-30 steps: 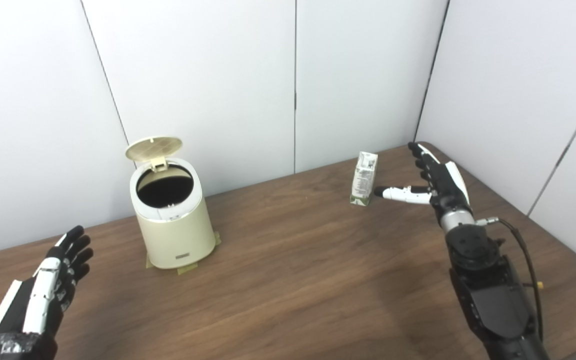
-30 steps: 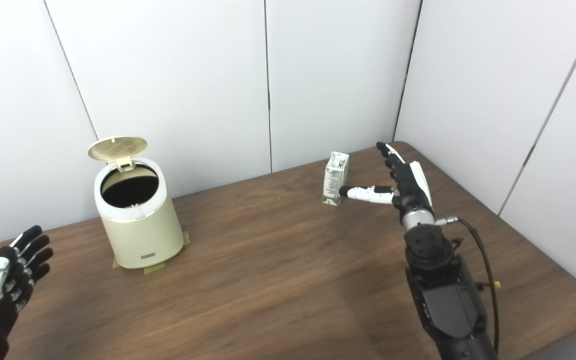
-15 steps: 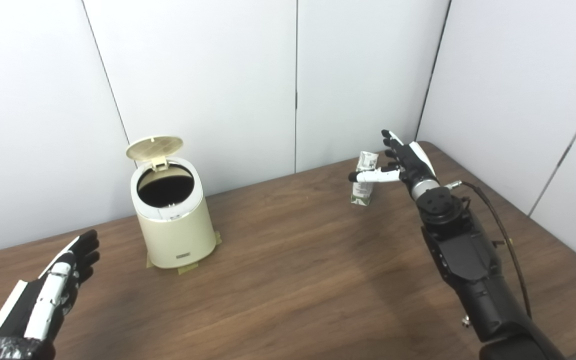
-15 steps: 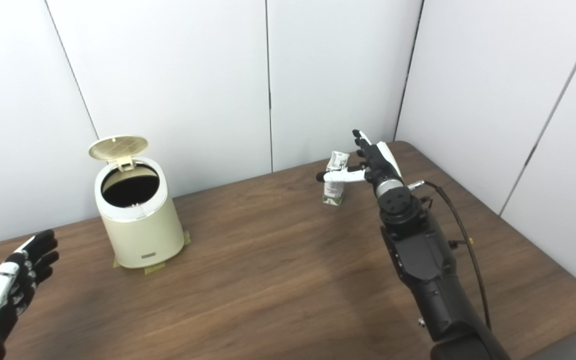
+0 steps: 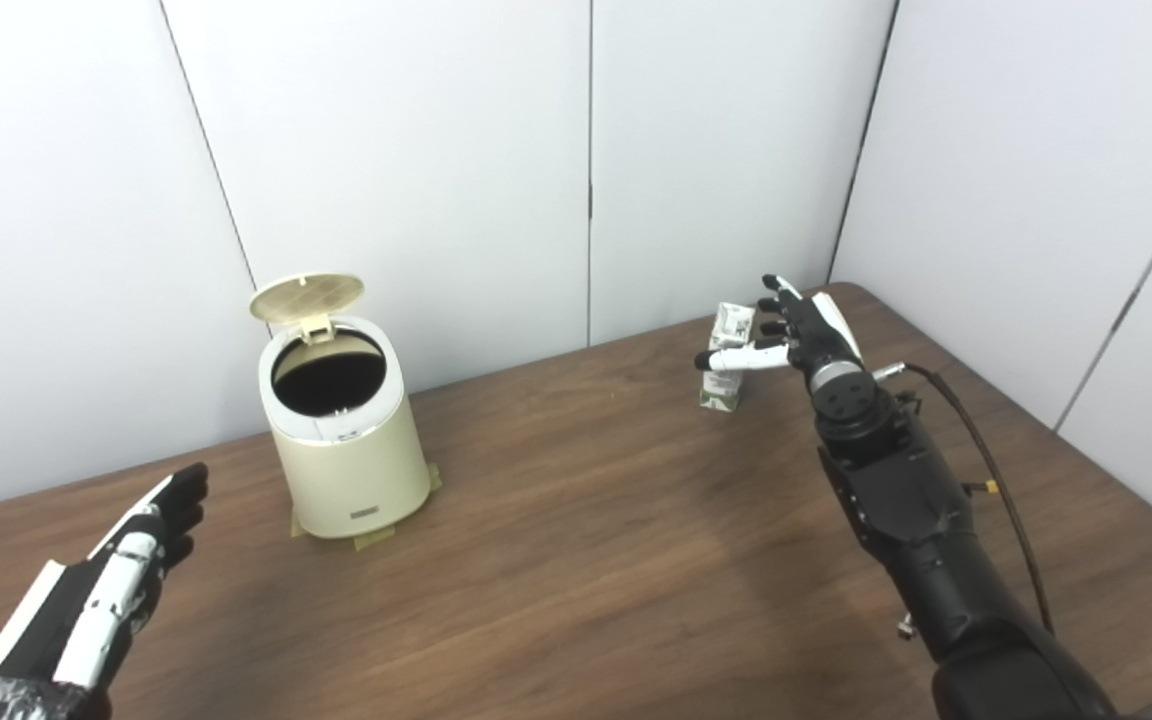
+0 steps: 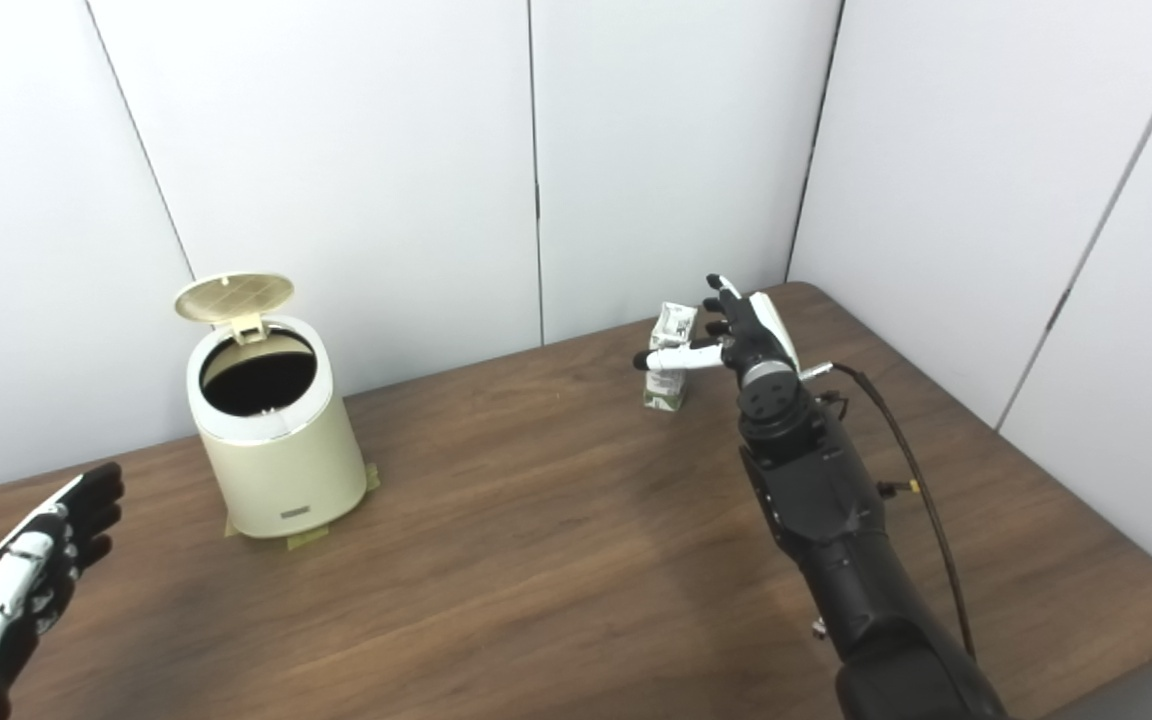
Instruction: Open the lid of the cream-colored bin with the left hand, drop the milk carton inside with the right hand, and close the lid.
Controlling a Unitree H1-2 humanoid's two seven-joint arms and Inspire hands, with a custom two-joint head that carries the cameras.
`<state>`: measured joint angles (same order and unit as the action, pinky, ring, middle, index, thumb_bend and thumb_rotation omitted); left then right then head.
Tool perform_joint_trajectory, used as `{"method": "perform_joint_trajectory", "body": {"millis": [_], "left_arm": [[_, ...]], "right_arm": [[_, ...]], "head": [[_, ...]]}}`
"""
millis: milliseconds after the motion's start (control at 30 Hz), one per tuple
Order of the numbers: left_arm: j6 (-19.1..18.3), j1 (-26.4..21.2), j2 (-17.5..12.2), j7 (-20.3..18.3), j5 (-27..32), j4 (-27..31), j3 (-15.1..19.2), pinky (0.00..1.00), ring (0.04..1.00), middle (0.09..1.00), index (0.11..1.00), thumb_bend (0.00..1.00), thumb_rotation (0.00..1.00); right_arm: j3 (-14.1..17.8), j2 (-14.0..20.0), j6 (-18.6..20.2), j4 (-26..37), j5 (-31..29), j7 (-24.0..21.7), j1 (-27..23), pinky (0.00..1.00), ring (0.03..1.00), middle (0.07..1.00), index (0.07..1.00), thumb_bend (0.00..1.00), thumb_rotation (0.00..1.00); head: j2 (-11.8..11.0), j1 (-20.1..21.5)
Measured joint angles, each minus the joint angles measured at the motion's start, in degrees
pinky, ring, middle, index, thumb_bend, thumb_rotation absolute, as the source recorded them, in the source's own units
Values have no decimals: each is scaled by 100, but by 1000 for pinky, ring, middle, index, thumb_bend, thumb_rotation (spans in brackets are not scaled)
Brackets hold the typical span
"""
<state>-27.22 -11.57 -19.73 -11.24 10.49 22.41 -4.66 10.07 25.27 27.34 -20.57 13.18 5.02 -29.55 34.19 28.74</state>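
The milk carton is standing upright near the desk's far right corner in the left eye view, with the right robot hand reaching around it, fingers spread and the thumb crossing its front; a firm clamp is not yet showing. The bin is sitting toward the far left edge, its lid already tilted up.

In the right eye view, the left robot hand is hovering empty at the near left edge, fingers extended. The grasping step seems underway; next, the fingers need closing before lifting.
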Motion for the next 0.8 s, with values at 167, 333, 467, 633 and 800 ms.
{"method": "perform_joint_trajectory", "body": {"millis": [167, 333, 467, 633, 800], "left_arm": [[0, -1, -74, 138, 108, 4, -104, 1000, 979, 960, 936, 105, 1000], [0, -1, -209, 254, 224, 99, -252, 1000, 995, 974, 950, 84, 1000], [0, -16, -294, 314, 321, 153, -325, 1000, 995, 974, 953, 88, 1000], [0, -25, -374, 454, 370, 153, -440, 1000, 1000, 974, 957, 84, 1000], [0, -51, -414, 489, 380, 153, -536, 1000, 993, 969, 957, 88, 1000]], "right_arm": [[-30, -38, 0, -5, 84, 118, -6, 767, 824, 860, 880, 904, 153], [-39, -86, -1, -12, 92, 179, -1, 954, 847, 830, 841, 855, 127], [-86, -87, -4, -54, 91, 179, 7, 846, 792, 785, 792, 832, 151], [-109, -87, -51, -337, 91, 213, 18, 744, 739, 736, 724, 815, 154], [-62, -86, -199, -433, 60, 397, 25, 654, 693, 709, 690, 783, 140]], "head": [[0, -35], [17, -70], [18, -79], [0, -193], [-9, -246]]}}
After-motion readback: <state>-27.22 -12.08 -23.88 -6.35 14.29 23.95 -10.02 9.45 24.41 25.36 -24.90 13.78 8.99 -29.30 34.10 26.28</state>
